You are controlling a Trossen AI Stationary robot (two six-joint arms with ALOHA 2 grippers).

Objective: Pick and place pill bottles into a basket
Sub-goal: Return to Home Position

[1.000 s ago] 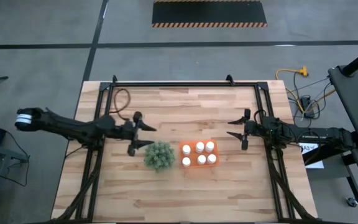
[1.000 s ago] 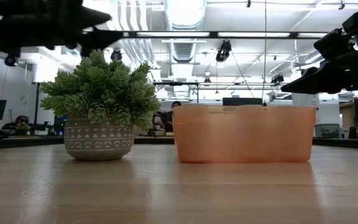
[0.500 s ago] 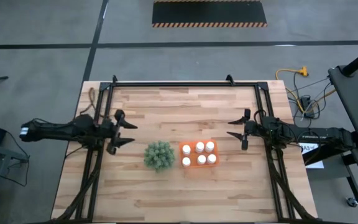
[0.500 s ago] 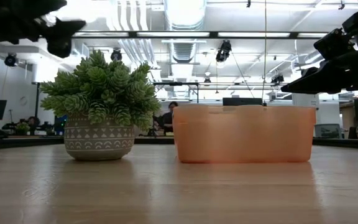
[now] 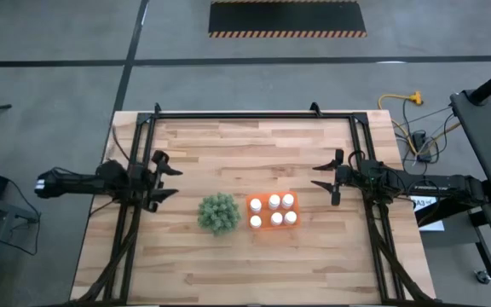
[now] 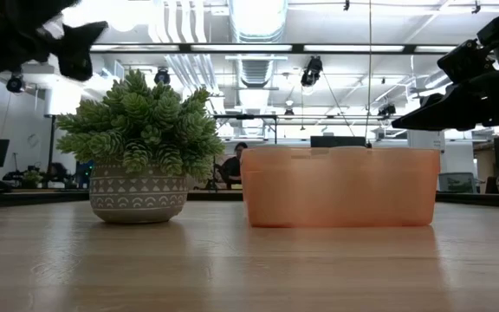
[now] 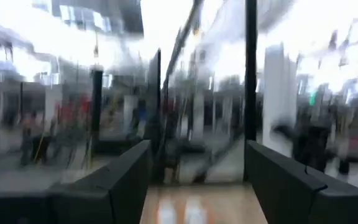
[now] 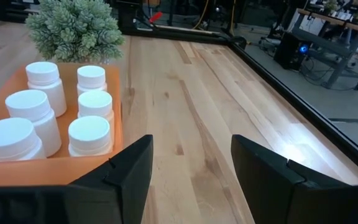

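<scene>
The orange basket [image 5: 273, 212] sits on the wooden table right of its middle, with several white pill bottles [image 8: 42, 118] standing upright in it on their bases. My left gripper [image 5: 176, 181] hangs open above the table's left part, left of the green plant [image 5: 218, 213], with nothing between its fingers. My right gripper [image 5: 315, 176] hangs open above the table, to the right of the basket and slightly farther back, also holding nothing. In the right wrist view the basket's wall [image 8: 55, 163] lies just beyond the open fingers.
A potted spiky plant [image 6: 141, 152] stands right beside the basket's [image 6: 340, 186] left side. Black frame rails [image 5: 254, 116] run along the table's far, left and right edges. Bare wood lies along the near side of the table [image 5: 254, 273].
My left gripper has drawn back from beside the plant toward the table's left edge and tipped its fingers up a little, staying open. My right gripper, the basket and the bottles have kept still.
</scene>
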